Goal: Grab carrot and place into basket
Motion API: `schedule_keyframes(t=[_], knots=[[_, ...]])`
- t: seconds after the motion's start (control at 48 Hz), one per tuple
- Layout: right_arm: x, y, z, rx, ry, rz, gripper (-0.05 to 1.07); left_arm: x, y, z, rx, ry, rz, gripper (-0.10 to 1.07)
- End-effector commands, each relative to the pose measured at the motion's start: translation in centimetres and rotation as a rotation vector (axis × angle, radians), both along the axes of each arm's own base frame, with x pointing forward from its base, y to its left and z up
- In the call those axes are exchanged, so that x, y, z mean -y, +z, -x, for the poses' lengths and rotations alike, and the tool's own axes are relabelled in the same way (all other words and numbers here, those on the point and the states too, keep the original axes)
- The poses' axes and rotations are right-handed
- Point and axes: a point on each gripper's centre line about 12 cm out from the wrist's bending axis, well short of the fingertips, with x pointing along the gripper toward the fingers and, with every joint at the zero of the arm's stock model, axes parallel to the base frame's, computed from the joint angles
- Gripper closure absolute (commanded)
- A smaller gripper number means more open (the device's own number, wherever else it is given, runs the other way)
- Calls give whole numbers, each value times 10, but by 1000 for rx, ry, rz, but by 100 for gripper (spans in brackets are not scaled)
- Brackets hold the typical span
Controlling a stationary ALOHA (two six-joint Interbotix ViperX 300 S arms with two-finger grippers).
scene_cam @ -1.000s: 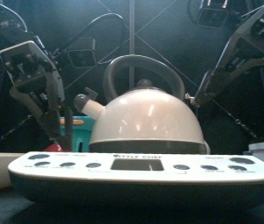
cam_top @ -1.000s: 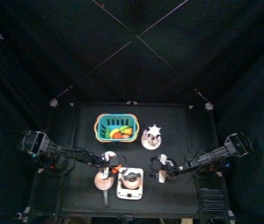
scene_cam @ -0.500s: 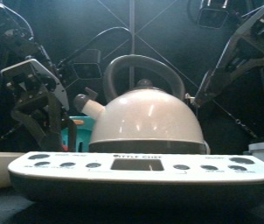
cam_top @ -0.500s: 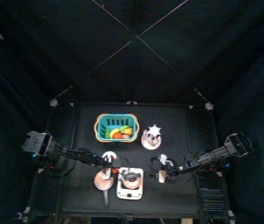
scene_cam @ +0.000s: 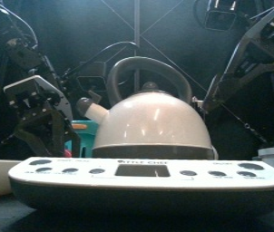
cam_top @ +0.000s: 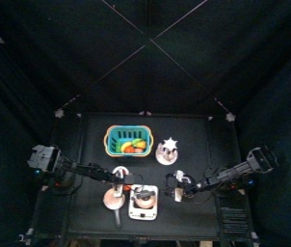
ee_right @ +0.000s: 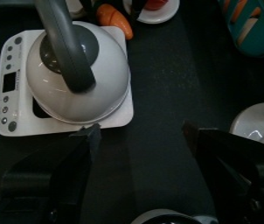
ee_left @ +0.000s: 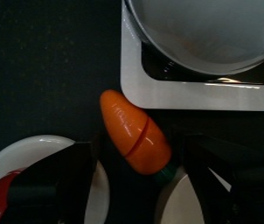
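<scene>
Between the wide-spread jaws of the left gripper (ee_left: 141, 188), the carrot (ee_left: 137, 131) is seen lying on the black table (ee_left: 41, 79), orange, with a dark line across its body and a green tip at the end nearest the gripper. No contact between the jaws and the carrot can be made out; both jaws stand apart on either side of it. Just beside the carrot, the white base (ee_left: 193, 74) of the kettle is found, and a white plate (ee_left: 30, 171) holding something red is partly covered by one jaw.

From above, the left gripper (cam_top: 119, 177) is shown low over the table's front part, close to the kettle (cam_top: 143, 200) and its white base. The basket (cam_top: 129, 141) is placed further back on the table, well apart from the carrot, teal-green, with orange and other coloured pieces already inside it. A small white piece (cam_top: 171, 147) is set beside the basket.

At table height, the kettle (scene_cam: 151, 122) fills the middle, the left gripper (scene_cam: 43, 118) hangs at its side, and a corner of the basket (scene_cam: 82, 138) is glimpsed behind.

The right gripper (ee_right: 141, 144) is held with jaws parted over bare table, nothing between them, near the kettle (ee_right: 76, 70).
</scene>
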Motion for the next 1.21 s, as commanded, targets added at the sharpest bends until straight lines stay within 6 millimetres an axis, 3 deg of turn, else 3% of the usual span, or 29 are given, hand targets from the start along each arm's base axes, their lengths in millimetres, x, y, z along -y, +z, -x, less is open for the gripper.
schedule_keyframes(t=[0.0,0.146,0.479,0.917,1.188], knots=[[-2,7,-2,21,5,-7,-1,-3,7,-8,36,5,-3,2],[-2,7,-2,21,5,-7,-1,-4,8,-9,48,7,-5,8],[-1,7,-2,21,4,-7,-1,-5,19,-10,74,-2,-10,35],[0,7,-2,21,1,-6,-1,-19,57,-3,181,-1,-39,36],[0,6,-2,19,1,-4,-1,-43,100,1,333,11,-110,36]])
